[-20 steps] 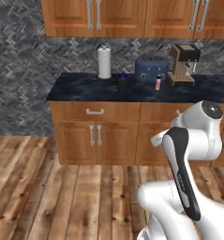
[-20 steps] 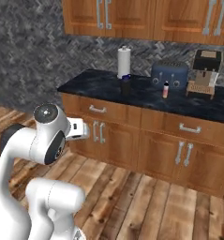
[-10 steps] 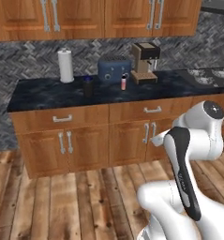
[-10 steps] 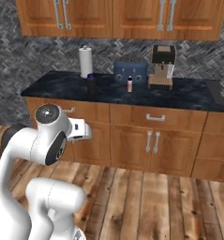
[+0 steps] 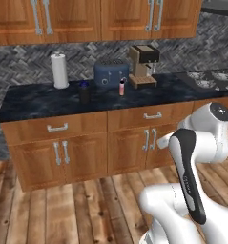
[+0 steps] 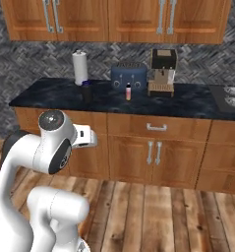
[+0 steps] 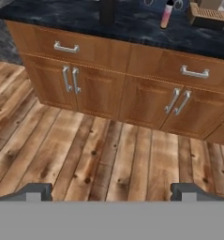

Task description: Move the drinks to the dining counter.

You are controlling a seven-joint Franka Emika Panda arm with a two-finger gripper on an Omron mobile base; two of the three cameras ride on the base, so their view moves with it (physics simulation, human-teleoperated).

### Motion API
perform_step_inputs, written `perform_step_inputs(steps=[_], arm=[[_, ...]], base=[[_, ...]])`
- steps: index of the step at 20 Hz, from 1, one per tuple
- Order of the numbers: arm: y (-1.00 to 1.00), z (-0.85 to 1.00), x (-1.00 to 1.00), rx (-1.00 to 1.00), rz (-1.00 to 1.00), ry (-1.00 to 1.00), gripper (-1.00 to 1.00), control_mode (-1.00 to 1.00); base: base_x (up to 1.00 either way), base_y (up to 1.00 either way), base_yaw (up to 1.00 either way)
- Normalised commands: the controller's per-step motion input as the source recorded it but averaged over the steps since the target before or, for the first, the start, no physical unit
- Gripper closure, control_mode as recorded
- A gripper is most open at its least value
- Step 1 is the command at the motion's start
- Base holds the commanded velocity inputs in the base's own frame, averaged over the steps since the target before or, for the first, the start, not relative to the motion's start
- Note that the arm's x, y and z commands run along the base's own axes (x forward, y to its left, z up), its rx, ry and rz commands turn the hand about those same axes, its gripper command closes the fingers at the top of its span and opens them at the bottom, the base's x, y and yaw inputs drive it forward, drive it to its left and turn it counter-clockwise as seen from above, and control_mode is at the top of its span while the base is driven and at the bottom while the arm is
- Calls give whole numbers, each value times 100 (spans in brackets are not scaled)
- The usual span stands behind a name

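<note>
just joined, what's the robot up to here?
Nothing is being handled yet. The gripper is open and empty, hanging over the wood floor in front of the cabinets. On the marbled countertop stand a squat black bottle and a small pink-and-white bottle, near the blue toaster, coffee machine and paper towel roll. Both drinks sit untouched.

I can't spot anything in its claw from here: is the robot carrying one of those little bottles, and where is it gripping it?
Nothing is held. The gripper is open over bare wooden floor, and the bottles on the counter stand untouched.
</note>
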Motion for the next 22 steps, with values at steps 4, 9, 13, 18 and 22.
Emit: perform_step_inputs(steps=[4,9,13,18,22], arm=[[0,0,0,0,0,0,-100,100],[0,0,0,0,0,0,-100,100],[0,0,0,0,0,0,-100,100],[0,0,0,0,0,0,-100,100],[0,0,0,0,0,0,-100,100]], base=[[92,0,-7],[87,0,-7],[70,0,-8],[66,0,-9],[72,0,-9]])
